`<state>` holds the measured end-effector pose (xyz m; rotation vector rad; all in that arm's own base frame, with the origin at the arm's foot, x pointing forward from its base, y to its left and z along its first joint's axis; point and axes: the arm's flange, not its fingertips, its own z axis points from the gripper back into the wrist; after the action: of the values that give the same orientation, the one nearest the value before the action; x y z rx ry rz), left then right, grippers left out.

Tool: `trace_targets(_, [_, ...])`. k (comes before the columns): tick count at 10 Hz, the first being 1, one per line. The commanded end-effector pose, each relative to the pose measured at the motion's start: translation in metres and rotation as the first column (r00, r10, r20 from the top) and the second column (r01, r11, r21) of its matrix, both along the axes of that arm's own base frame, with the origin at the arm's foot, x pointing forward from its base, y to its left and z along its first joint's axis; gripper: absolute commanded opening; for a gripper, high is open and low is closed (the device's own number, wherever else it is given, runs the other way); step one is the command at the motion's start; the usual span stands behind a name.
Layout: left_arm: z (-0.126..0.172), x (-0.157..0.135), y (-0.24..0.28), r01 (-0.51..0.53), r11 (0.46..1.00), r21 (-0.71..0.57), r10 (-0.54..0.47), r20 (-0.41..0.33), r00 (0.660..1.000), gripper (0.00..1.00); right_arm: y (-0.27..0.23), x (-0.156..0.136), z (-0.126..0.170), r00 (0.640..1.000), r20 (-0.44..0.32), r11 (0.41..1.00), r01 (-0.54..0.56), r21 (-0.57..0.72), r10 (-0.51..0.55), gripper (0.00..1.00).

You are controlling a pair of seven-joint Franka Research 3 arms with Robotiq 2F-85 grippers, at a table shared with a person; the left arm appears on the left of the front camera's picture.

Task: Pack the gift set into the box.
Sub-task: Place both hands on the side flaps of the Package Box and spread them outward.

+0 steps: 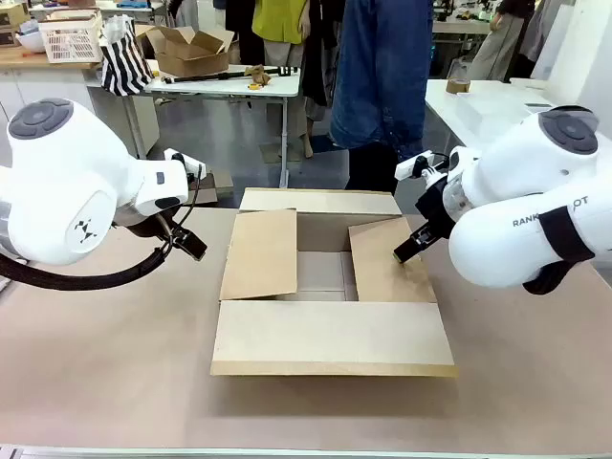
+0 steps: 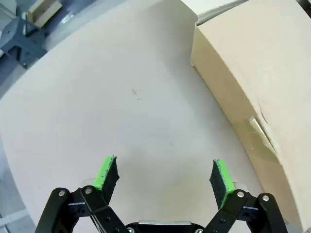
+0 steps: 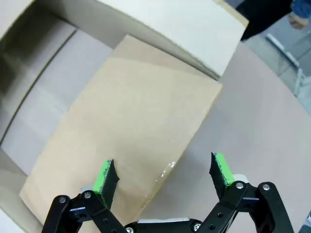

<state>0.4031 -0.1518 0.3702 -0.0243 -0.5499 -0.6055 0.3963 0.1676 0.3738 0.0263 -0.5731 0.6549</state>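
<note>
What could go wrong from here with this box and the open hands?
The left flap and right flap of the box lean inward over the opening, so they may block whatever is lowered in. The open right hand is close over the right flap and could press it further shut.

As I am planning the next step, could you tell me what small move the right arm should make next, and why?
Probably grip the right flap and fold it outward: the right gripper hovers open over that flap, which leans inward over the box opening.

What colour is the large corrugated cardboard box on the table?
Brown box, best in front view.
</note>
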Motion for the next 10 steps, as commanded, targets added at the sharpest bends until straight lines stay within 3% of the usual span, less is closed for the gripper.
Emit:
trace_targets(1, [0.0001,0.0000,0.0000,0.000,1.000,0.000,0.000,0.000,1.000,1.00,0.0000,0.0000,0.0000,1.000,0.000,1.000,0.000,0.000,0.000,1.00])
trace_targets(10, [0.0001,0.0000,0.0000,0.000,1.000,0.000,0.000,0.000,1.000,1.00,0.0000,0.0000,0.0000,1.000,0.000,1.000,0.000,0.000,0.000,1.00])
